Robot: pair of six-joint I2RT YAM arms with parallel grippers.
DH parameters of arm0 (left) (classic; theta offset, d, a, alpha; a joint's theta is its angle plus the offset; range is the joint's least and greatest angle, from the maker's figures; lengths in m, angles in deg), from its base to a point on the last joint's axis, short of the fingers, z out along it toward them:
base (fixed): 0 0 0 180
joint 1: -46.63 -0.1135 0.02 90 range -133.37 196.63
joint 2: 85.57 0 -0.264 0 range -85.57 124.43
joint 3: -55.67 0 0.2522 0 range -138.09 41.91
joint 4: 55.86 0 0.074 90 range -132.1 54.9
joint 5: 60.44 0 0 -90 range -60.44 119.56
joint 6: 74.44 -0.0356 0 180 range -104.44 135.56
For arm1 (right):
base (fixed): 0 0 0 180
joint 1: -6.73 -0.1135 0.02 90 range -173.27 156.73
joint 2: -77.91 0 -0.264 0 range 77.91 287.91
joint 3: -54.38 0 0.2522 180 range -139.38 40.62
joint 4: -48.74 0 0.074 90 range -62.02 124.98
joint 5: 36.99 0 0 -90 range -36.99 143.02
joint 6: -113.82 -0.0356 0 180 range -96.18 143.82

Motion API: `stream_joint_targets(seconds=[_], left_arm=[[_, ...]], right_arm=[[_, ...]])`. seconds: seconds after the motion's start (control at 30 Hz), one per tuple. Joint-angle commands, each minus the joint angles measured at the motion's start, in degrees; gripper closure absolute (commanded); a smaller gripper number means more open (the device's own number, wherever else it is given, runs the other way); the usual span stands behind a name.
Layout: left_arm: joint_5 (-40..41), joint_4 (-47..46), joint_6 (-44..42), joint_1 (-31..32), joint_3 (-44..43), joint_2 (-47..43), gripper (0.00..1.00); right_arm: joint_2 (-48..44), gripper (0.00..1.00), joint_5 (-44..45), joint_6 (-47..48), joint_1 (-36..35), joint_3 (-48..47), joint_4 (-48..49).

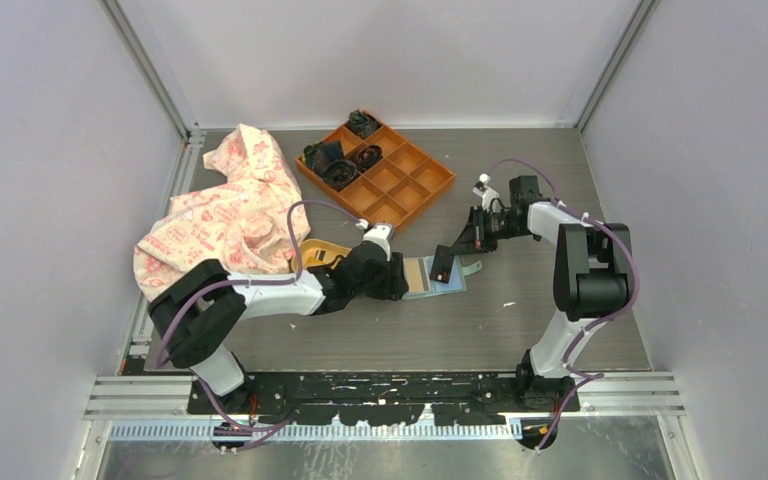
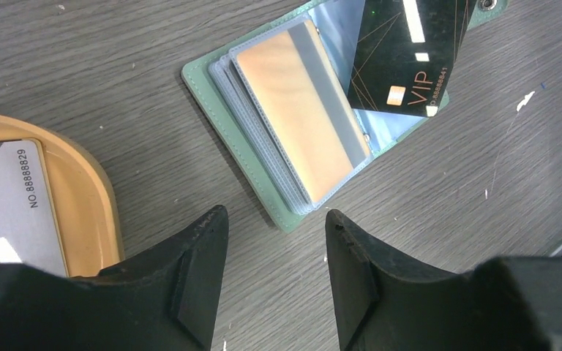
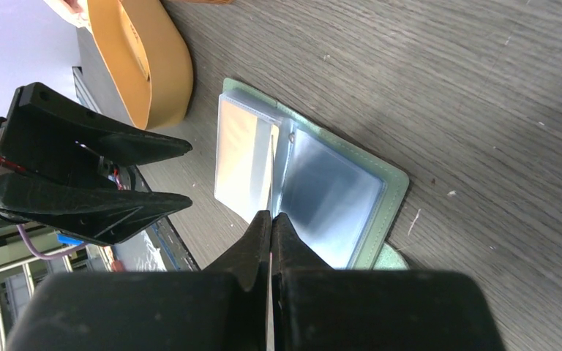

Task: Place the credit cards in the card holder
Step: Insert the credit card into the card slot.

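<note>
Now, the thin, glossy black plastic credit card with gold VIP lettering is pinched between the fully closed fingers of the right gripper. It is held over the pale-blue sleeve side of the small sage-green folding card holder, which lies open on the grey wood-grain table.

The black card should be light, stiff with a little spring, and slick on its faces. A grip at one short edge (as here, seen edge-on from the right wrist) leaves the opposite edge free to lead into a slot. The card holder looks soft and light, and I judge it may slide, or its sleeves may fan up, when a card pushes in, so pinning its near cover would help. The left gripper hovers just short of that green edge, jaws half open and holding nothing.

The card holder's clear plastic sleeves are stacked on one half. The top one shows a tan-orange and grey panel, and I cannot tell whether that is a card or lining. The oval yellow dish beside it holds a pale grey-white card printed with a number. Farther back, the orange twelve-compartment tray has dark items in some rear cells.
</note>
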Motion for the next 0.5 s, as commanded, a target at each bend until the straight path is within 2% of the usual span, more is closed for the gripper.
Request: stream_joint_targets(seconds=[0.0,0.47], left_arm=[[1.5,1.2,-0.6,0.0,-3.5,1.0,0.48],[3.4,7.6,-2.3,-0.6,-8.5,5.1,0.49]], right_arm=[[0.6,1.00,-2.1,-0.6,-0.3,-2.4,0.4],[-1.1,1.00,-4.0,-0.2,-0.3,-1.7,-0.8]])
